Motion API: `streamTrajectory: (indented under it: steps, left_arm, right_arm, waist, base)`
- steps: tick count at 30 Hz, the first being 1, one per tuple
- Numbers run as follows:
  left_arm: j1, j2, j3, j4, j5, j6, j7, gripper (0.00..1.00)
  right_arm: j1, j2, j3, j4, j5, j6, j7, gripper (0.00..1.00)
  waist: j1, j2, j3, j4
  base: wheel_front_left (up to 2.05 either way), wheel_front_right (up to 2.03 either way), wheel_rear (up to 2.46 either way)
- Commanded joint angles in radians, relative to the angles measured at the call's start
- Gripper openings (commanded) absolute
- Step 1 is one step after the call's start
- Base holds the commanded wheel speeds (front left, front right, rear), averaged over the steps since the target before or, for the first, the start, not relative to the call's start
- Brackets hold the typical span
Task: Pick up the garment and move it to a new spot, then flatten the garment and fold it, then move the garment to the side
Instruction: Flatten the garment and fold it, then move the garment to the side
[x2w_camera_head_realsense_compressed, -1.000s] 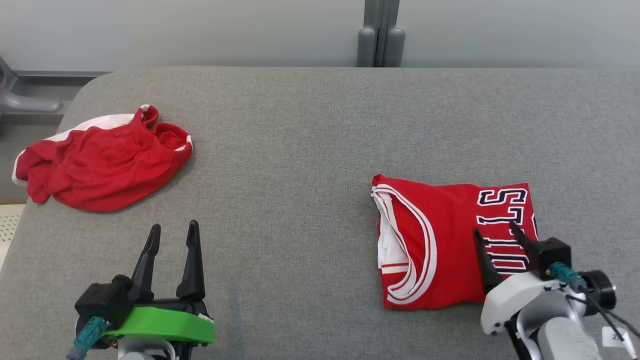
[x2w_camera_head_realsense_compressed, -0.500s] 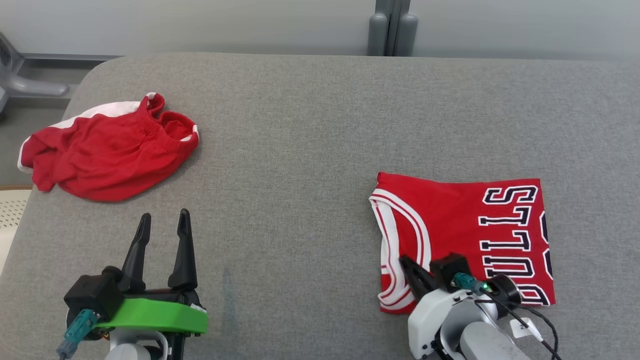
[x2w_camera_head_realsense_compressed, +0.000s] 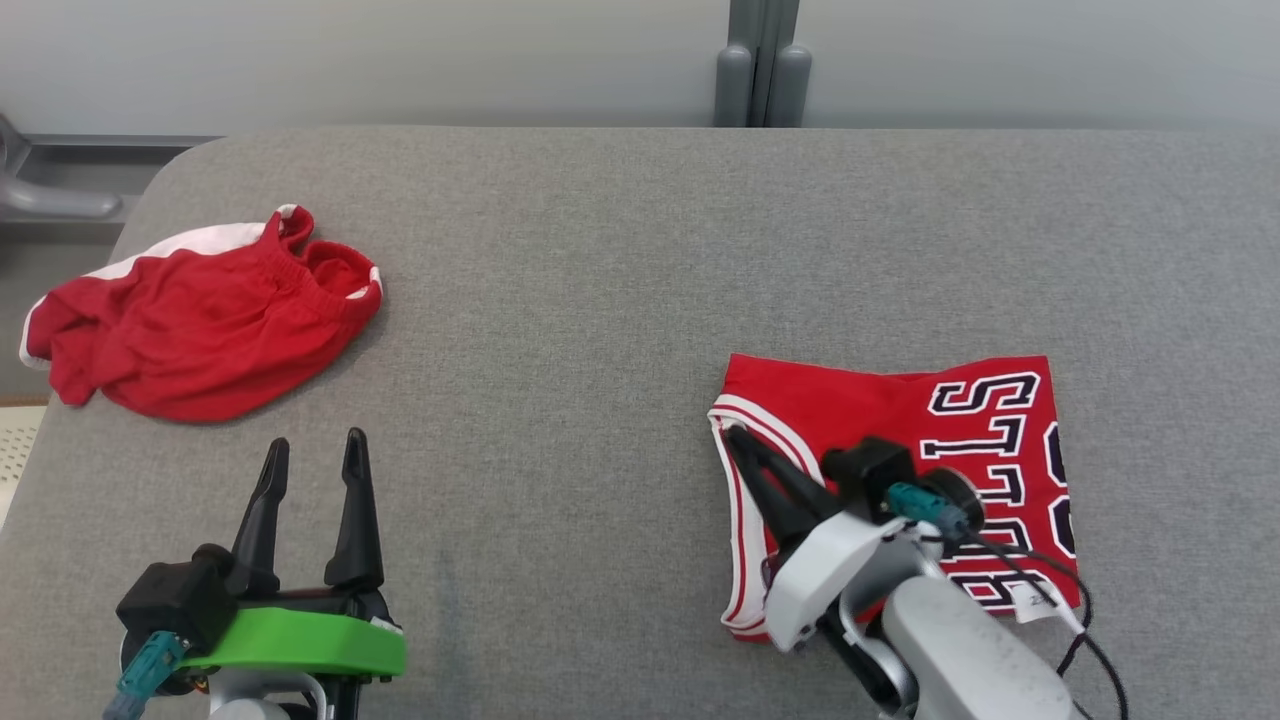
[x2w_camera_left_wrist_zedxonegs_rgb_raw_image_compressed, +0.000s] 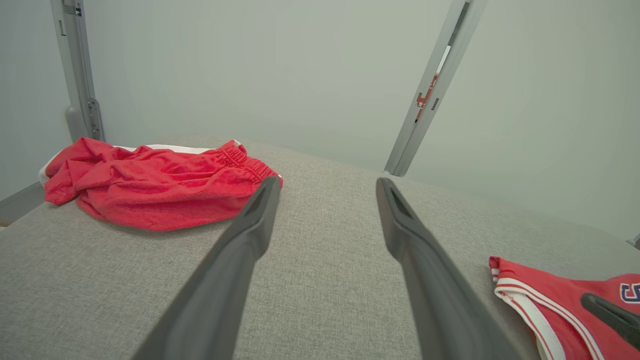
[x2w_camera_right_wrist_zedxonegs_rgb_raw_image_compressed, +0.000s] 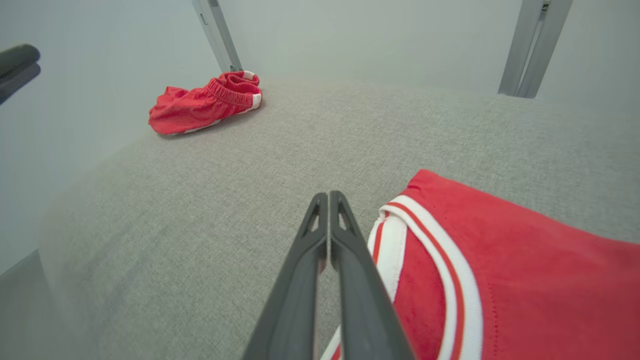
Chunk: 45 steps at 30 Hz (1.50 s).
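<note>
On table (x2w_camera_head_realsense_compressed: 600, 250) right-front, found jersey (x2w_camera_head_realsense_compressed: 860, 410) folded flat; saw right gripper (x2w_camera_head_realsense_compressed: 733, 436) closed tip-to-tip at its left trim, nothing visibly held; left gripper (x2w_camera_head_realsense_compressed: 314, 442) wide, empty; feared rucking folds through sideways shove.

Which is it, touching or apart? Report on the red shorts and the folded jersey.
Apart. The head view shows bare grey surface between the red shorts and the folded jersey.
</note>
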Motion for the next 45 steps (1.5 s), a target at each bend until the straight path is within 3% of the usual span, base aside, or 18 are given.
streamTrajectory:
  steps: [1, 2, 7, 12, 20, 35, 45]
  left_arm:
    - [0.013, 0.0, 0.006, -0.005, 0.009, -0.004, -0.003, 1.0]
    - [0.016, 0.0, 0.009, -0.004, 0.01, -0.004, -0.003, 1.0]
    - [0.03, 0.001, 0.018, -0.009, 0.013, -0.004, -0.003, 1.0]
    - [0.042, 0.003, 0.027, -0.011, 0.017, -0.004, -0.003, 1.0]
    - [0.074, 0.013, 0.046, -0.007, 0.035, -0.004, -0.003, 1.0]
    - [0.106, 0.018, 0.056, 0.03, 0.051, -0.004, -0.003, 1.0]
    - [0.105, 0.021, 0.055, 0.045, 0.053, -0.004, -0.003, 1.0]
  right_arm:
    - [0.004, -0.014, -0.035, -0.031, -0.009, -0.001, -0.011, 0.36]
    - [0.012, -0.019, -0.075, -0.067, -0.018, -0.001, -0.021, 1.0]
    - [0.065, -0.027, -0.264, -0.221, -0.09, -0.001, -0.023, 1.0]
    - [0.127, -0.051, -0.395, -0.333, -0.144, -0.001, 0.043, 1.0]
    - [0.173, -0.111, -0.458, -0.386, -0.12, -0.001, 0.113, 1.0]
    - [0.263, -0.112, -0.522, -0.356, -0.124, -0.001, 0.146, 1.0]
    - [0.262, -0.105, -0.508, -0.369, -0.121, -0.001, 0.152, 1.0]
  waist:
    - [0.0, 0.0, -0.013, -0.015]
    - [0.0, 0.0, -0.018, -0.022]
    - [0.0, 0.0, -0.039, -0.048]
    - [0.0, 0.0, -0.062, -0.071]
    - [0.0, 0.0, -0.094, -0.115]
    - [0.0, 0.0, -0.138, -0.158]
    - [0.0, 0.0, -0.137, -0.167]
  base:
    - [0.0, 0.0, 0.0]
    - [0.0, 0.0, 0.0]
    - [0.0, 0.0, 0.0]
    - [0.0, 0.0, 0.0]
    - [0.0, 0.0, 0.0]
    - [0.0, 0.0, 0.0]
    - [0.0, 0.0, 0.0]
